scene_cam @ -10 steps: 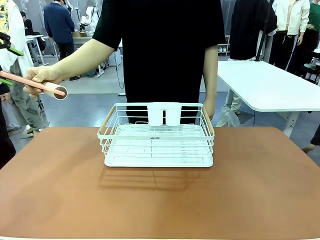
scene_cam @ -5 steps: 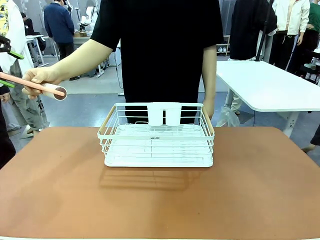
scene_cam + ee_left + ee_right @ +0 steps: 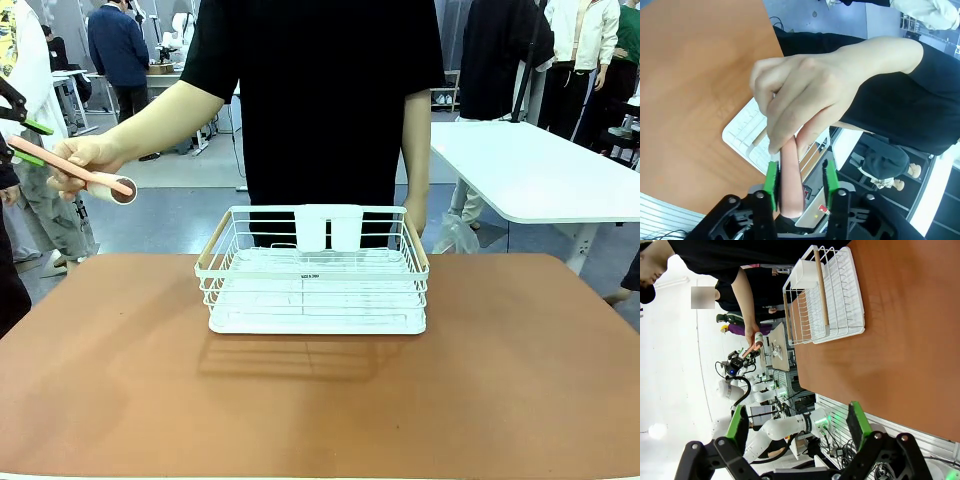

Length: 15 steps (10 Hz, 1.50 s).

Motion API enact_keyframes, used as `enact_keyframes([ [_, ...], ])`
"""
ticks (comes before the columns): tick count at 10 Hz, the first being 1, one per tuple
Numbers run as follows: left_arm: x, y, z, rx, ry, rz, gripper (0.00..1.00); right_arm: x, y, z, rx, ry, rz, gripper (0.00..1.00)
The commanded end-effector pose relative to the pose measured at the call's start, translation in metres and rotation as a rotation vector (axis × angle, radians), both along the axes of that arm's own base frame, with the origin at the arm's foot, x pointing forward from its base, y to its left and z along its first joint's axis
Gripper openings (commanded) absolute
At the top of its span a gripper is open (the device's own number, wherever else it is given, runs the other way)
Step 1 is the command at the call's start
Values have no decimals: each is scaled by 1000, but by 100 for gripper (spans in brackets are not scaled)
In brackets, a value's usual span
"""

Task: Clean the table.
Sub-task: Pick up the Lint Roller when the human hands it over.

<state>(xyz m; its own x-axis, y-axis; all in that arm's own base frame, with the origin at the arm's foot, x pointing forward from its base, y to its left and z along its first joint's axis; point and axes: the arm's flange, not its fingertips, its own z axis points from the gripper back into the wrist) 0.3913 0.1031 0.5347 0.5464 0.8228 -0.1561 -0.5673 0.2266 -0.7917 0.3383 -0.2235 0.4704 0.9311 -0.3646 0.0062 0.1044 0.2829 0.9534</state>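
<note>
Front view: terracotta surface [image 3: 320,400] fills lower half of frame. White wire rack [image 3: 315,290] sits on it at centre, toward far edge. Person stands behind rack. Person's hand [image 3: 88,158] at upper left, out past the surface's left edge, holds a pink tool [image 3: 70,168] w/ round dark tip pointing right. L end effector [image 3: 30,140] at left edge of frame, green pads above & below the tool's handle end.

L wrist view: tool handle runs up btwn the pads [image 3: 771,180] at bottom centre. It lies against the left-of-frame pad w/ a gap to the other, so jaws sit part-open around it, not clamped. Person's fingers grip the handle just above the pads. Surface at upper left, rack corner behind the hand.

R wrist view: R end effector [image 3: 797,407] at bottom, jaws wide, nothing btwn. Surface takes right side of frame, rack on it at top centre. Hand w/ tool at left centre, small.
</note>
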Motion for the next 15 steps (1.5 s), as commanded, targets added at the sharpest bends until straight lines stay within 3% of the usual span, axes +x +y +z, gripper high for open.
enact_keyframes([
  [1, 1, 0, -2, 0, -26, -19, 0, -1, 1, 2, 8, -12, 3, 100],
  [15, 1, -4, 0, 11, -8, -18, 0, -1, 1, 2, 8, -12, 3, 100],
])
